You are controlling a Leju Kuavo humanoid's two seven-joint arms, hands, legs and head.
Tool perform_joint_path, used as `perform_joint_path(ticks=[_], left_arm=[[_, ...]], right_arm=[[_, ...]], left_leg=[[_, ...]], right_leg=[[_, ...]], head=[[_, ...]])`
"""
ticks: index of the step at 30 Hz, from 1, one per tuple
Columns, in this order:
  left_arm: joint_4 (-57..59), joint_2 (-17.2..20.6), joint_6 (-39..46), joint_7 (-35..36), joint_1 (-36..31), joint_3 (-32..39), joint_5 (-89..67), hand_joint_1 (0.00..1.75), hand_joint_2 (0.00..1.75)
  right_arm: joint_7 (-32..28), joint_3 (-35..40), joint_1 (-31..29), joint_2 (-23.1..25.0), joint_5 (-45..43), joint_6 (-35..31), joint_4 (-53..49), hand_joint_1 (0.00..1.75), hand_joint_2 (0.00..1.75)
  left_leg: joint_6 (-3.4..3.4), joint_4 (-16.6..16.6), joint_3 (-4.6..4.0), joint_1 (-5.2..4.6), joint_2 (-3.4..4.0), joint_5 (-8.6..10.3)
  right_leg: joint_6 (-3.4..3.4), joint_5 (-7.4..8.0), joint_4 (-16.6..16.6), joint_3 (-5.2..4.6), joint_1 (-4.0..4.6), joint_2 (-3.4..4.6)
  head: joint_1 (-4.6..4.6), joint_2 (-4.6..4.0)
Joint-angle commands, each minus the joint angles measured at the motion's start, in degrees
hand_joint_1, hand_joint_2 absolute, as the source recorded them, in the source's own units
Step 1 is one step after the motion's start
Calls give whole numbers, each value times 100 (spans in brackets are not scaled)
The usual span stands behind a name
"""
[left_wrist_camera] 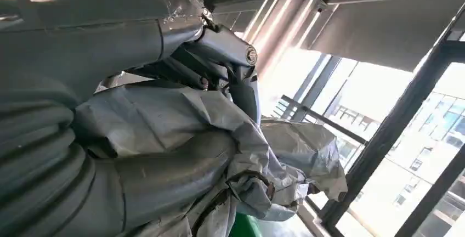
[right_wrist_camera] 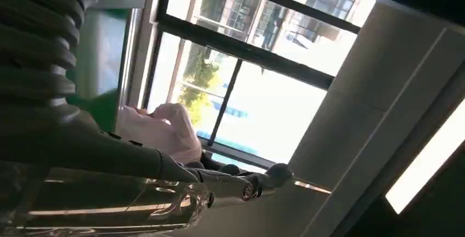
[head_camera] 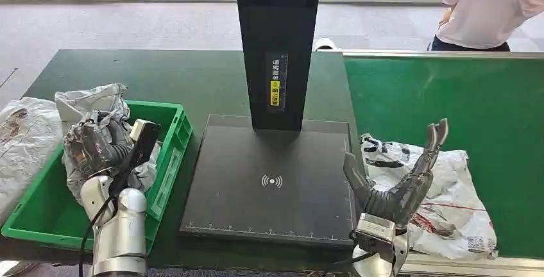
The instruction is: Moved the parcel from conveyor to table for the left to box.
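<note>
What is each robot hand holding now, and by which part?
Left robot hand grips a grey parcel by its crumpled lower part, over the green bin. Right robot hand holds nothing.

Dark green table (head_camera: 192,78) beside a green conveyor (head_camera: 449,97)
A green bin (head_camera: 172,137) under the left hand (head_camera: 96,145), a black pad (head_camera: 269,187) between the hands, a white parcel (head_camera: 449,193) under the right hand (head_camera: 401,184)

Head view high, downward; wrist views close, facing windows.
</note>
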Motion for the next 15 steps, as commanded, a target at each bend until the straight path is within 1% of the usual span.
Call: perform_joint_path(ticks=[1,5,10,11,12,13,15], left_arm=[[248,-70,-28,65,-328,590,-107,175,175],[-231,-160,-28,-93,-351,1001,-40,175,175],[-494,-160,-28,-203,-280,1119,78,175,175],[-538,-160,-28,-205,-266,1140,96,154,175],[-588,-160,-28,-225,-256,1159,117,52,175],[-709,-160,-28,-249,-241,1201,146,0,175],[-782,-160,-28,-312,-237,1263,239,0,175]], right_arm=[[-11,-165,145,257,-27,9,192,0,175],[-11,-146,50,268,-29,9,322,0,175],[-11,-148,-13,264,-41,9,393,0,175],[-11,-137,-25,255,-54,9,416,0,175],[-11,-133,-33,251,-57,9,428,0,175],[-11,-113,-45,239,-68,9,456,0,175],[-11,-97,-53,234,-76,9,488,0,175]], left_leg=[[2,-11,14,3,-7,0],[1,-3,8,5,4,-3],[0,-7,10,4,4,-2],[0,-3,6,4,4,-3],[1,-11,15,4,6,-2],[2,-14,16,4,3,-1],[2,-11,15,4,9,-3]], right_leg=[[-2,-2,-12,17,4,-9],[-2,-1,-7,10,5,2],[-3,0,-8,10,5,3],[-2,0,-5,8,6,3],[-3,1,-12,16,6,4],[-3,2,-16,19,7,1],[-2,1,-11,16,7,7]], head=[[-2,0],[0,0],[0,0],[-2,0],[-2,0],[-2,0],[-2,0]])
